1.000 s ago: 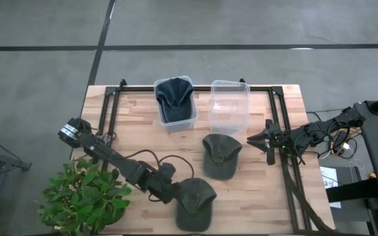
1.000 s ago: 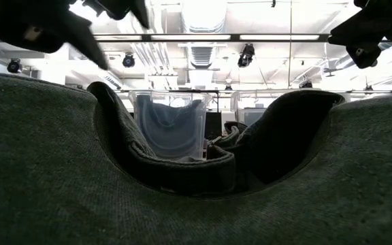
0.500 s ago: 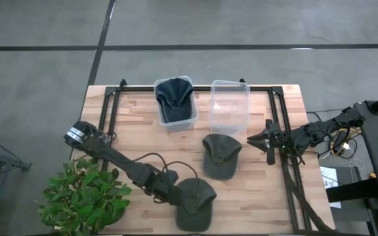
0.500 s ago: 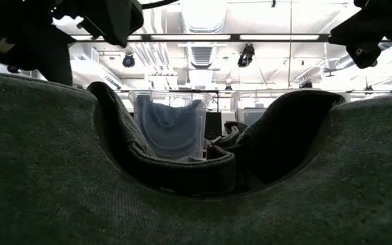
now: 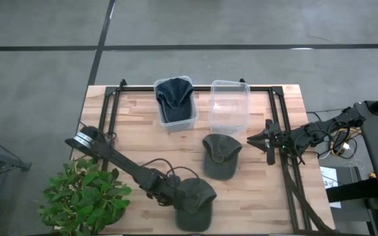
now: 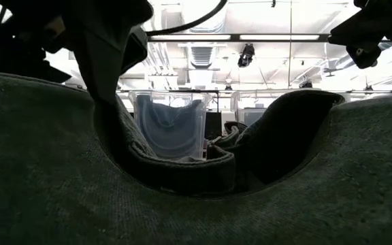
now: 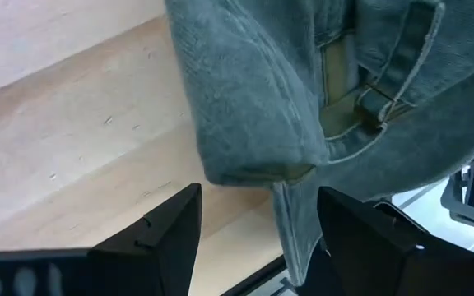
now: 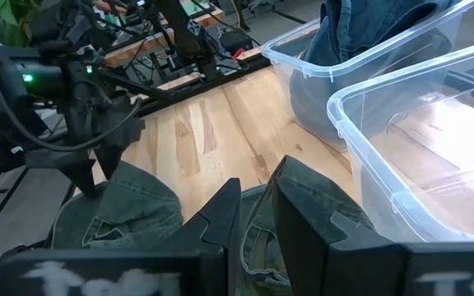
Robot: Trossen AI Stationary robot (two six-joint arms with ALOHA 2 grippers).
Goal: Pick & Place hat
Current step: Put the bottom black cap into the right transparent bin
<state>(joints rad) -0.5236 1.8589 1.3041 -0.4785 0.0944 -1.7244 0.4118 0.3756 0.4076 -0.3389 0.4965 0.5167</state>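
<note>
Hat (image 5: 195,202) lies at the table's (image 5: 136,141) near edge; we see the left gripper (image 5: 174,198) stretched low, fingers spread wide at its rim. Right gripper (image 5: 258,140), nearly closed, empty, waits beside the table's right rail.

No text, label, brand, number or sign can be read in any view. White marks are seen along the lower edge of the right wrist view, but they are too blurred to be made out.
</note>
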